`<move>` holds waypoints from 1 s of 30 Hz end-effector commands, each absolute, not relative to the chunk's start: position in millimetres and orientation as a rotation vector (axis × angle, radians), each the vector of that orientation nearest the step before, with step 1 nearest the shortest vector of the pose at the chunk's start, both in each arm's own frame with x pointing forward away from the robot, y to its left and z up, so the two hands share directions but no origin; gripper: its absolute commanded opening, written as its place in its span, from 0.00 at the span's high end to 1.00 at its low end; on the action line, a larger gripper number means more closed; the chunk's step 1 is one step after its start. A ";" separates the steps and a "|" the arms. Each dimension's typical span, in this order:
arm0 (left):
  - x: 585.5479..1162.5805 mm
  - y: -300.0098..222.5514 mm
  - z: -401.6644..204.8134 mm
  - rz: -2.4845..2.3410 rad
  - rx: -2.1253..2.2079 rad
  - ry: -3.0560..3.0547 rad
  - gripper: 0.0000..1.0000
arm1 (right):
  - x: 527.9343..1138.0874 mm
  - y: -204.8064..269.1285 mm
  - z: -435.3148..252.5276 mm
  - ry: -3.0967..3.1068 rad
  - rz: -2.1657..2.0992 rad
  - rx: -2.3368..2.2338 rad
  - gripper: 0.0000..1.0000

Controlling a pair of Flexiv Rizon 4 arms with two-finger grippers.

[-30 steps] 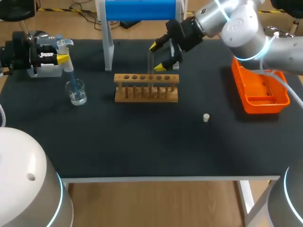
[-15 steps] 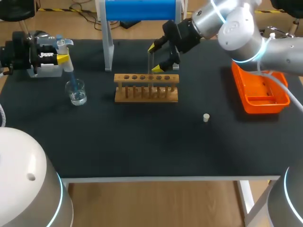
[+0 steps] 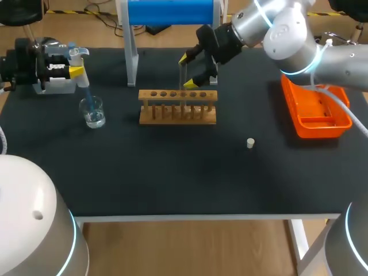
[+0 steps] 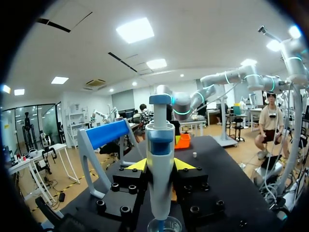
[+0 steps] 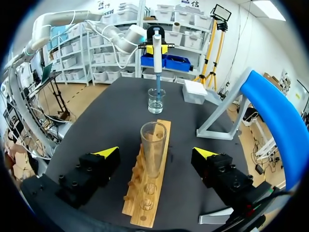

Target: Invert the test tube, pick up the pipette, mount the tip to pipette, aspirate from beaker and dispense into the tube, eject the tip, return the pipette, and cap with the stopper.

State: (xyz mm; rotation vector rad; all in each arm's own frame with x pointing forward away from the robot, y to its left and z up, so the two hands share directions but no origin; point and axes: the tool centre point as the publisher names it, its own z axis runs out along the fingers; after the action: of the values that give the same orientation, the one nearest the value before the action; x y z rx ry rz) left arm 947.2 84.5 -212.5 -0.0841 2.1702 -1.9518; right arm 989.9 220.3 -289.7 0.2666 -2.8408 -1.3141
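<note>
Glass test tube (image 5: 153,145), clear and open at the top, stands upright in a pale wooden rack (image 5: 145,203) near the middle of the black table (image 3: 172,172), so the inverting step looks finished. The right gripper (image 5: 155,153) sits around the tube with its yellow tips spread wide on either side; neither finger touches the glass, so this claw is released and holds nothing. Off to the table's left side, the left gripper (image 4: 160,165) is clenched on the white and blue pipette (image 4: 160,145), its fingers pressing the barrel from both sides. The pipette hangs upright, and its thin blue tip reaches down into the small clear beaker (image 3: 92,112) of liquid directly beneath. Picking up the pipette and mounting the tip therefore appear done, and the work seems to be at the aspirating step, though whether liquid has been drawn cannot be told. What is left, by my reading, is carrying the pipette to the tube and dispensing, ejecting the tip, returning the pipette, and capping. The small white stopper (image 3: 250,142) lies on the table well apart from the rack, between it and the orange plastic tray (image 3: 323,130), untouched.
</note>
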 end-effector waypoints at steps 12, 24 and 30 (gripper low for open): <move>947.1 85.3 -211.5 -1.952 -0.082 2.173 1.00 | 981.5 216.8 -288.2 -2.849 -1.325 0.259 0.00; 947.1 85.3 -211.5 -1.952 -0.082 2.173 1.00 | 980.2 217.1 -288.1 -2.864 -1.326 0.268 0.00; 947.1 85.3 -211.5 -1.952 -0.082 2.173 1.00 | 980.2 217.1 -288.1 -2.864 -1.326 0.268 0.00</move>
State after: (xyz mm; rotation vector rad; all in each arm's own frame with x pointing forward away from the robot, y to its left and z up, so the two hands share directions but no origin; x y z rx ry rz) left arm 947.2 84.5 -212.5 -0.0841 2.1702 -1.9518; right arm 980.7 218.0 -288.4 0.2674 -2.8638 -1.3259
